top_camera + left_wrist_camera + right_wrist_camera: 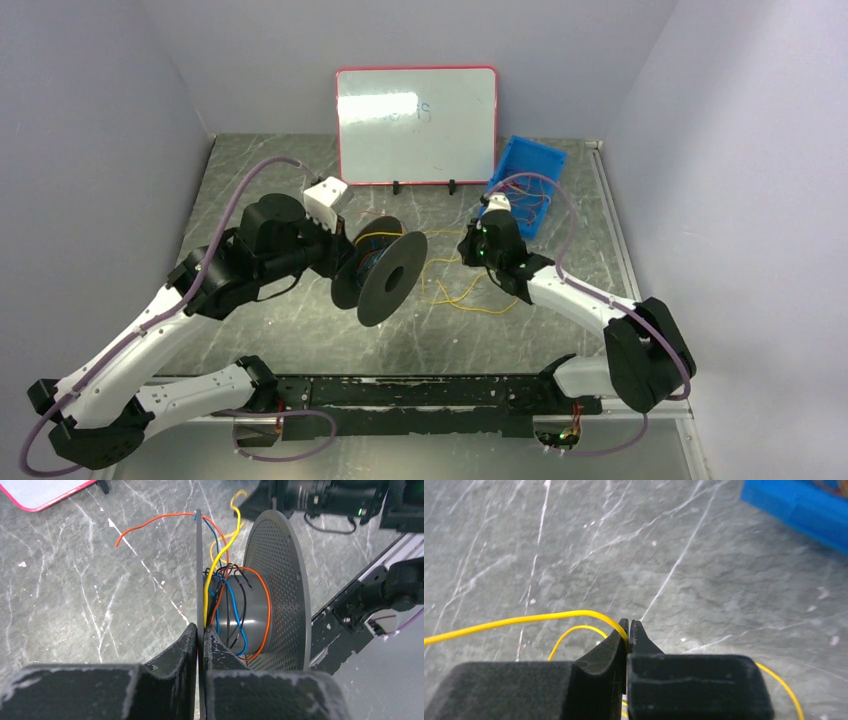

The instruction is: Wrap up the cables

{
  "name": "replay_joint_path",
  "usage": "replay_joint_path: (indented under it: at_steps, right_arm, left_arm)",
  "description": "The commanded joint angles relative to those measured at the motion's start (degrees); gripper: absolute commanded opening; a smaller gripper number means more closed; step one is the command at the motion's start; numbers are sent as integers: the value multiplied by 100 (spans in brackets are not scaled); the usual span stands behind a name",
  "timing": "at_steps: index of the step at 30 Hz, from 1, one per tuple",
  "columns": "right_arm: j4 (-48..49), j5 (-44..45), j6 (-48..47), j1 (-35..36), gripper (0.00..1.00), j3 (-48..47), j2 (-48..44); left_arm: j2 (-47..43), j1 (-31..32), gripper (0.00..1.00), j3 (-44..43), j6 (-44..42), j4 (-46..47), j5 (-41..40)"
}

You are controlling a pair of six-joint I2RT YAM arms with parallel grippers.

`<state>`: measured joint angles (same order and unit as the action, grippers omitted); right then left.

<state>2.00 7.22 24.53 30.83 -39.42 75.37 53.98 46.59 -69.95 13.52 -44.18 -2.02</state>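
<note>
A dark grey spool (pixel 385 275) hangs above the table's middle, its axis roughly level. My left gripper (pixel 342 262) (pixel 200 627) is shut on the spool's thin near flange (pixel 199 555). Orange, blue and black cables loop loosely around the core (pixel 252 605), and a yellow cable (pixel 220 560) runs up out of it. A loose orange end (pixel 150 522) trails left over the flange. To the right of the spool, my right gripper (pixel 468 248) (pixel 629 626) is shut on a yellow cable (pixel 524 620). More yellow cable (pixel 470 295) lies in loops on the table.
A red-framed whiteboard (pixel 415 125) stands at the back. A blue bin (pixel 525 170) (pixel 804 505) holding more wires sits at the back right, behind my right gripper. A black rail (pixel 420 390) runs along the near edge between the arm bases.
</note>
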Motion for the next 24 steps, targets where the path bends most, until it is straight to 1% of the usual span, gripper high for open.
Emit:
replay_joint_path:
  at_steps: [1,4,6,7,9,13,20,24]
  right_arm:
    - [850,-752,236,44,0,560,-111]
    - [1326,-1025,369,219,0,887,-81]
    - [1631,-1152,470,372,3,1103,-36]
    - [1806,-1234,518,432,5,1197,-23]
    - [2133,-1377,602,561,8,1354,-16]
    - [2796,-1635,732,834,13,1589,40]
    - [3777,-1996,944,1376,22,1811,327]
    - [4229,-2097,1076,1531,28,1967,431]
  left_arm:
    - [-137,-40,7,-260,452,725,-287]
    - [-186,-37,7,-151,672,955,-474]
    - [-192,-41,7,-117,696,1041,-590]
    - [-201,-36,7,-103,902,1076,-655]
    - [-221,-37,7,-69,994,1174,-729]
    - [-262,-40,7,-37,1118,1377,-742]
    - [-291,-38,7,-18,1304,1594,-853]
    - [-316,-36,7,-72,1337,1630,-1010]
